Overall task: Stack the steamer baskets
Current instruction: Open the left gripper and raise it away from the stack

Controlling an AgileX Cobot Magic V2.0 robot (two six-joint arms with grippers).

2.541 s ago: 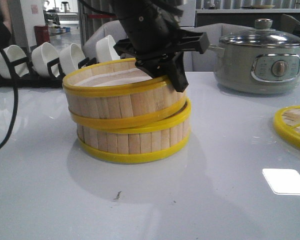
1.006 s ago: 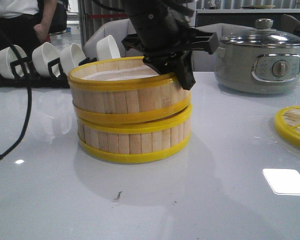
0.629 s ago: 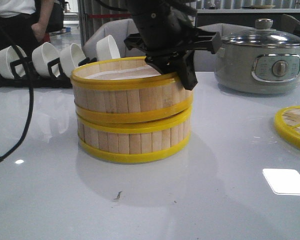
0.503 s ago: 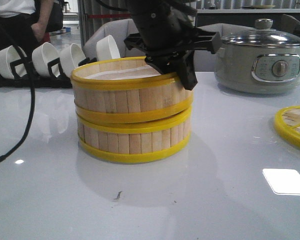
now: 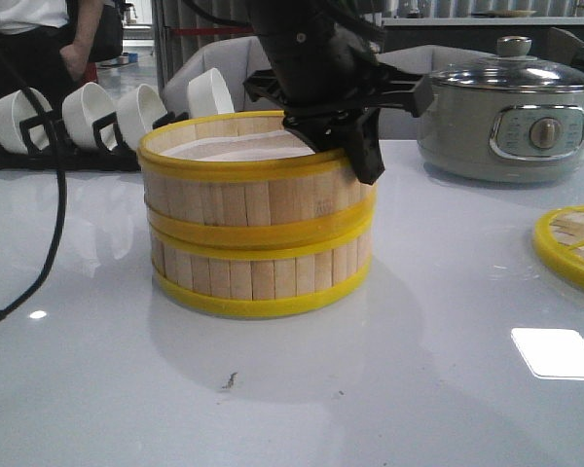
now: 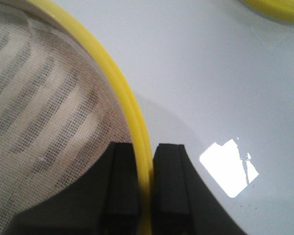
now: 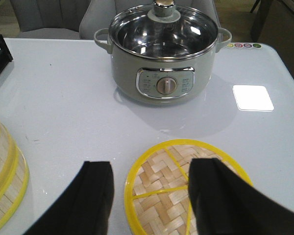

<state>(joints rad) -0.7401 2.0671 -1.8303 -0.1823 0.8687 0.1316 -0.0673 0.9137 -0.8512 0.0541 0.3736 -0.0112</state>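
In the front view the upper round steamer basket of pale bamboo slats with yellow rims [image 5: 258,185] sits level on its matching lower basket [image 5: 263,272] on the white table [image 5: 419,389], and the left gripper [image 5: 355,146] reaches down over its right rim. The left wrist view shows the black fingers [image 6: 169,191] pinching that rim, one inside, one outside. In the right wrist view the right gripper [image 7: 152,196] hangs wide open and empty above a round woven bamboo lid [image 7: 161,191], well apart from the stack.

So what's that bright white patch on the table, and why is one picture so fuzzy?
Front view: the patch is glare from an unseen light on the glossy table. Left wrist view: the same kind of glare, and the fingers and basket rim are soft, very close to the lens. Right wrist view: sharp.
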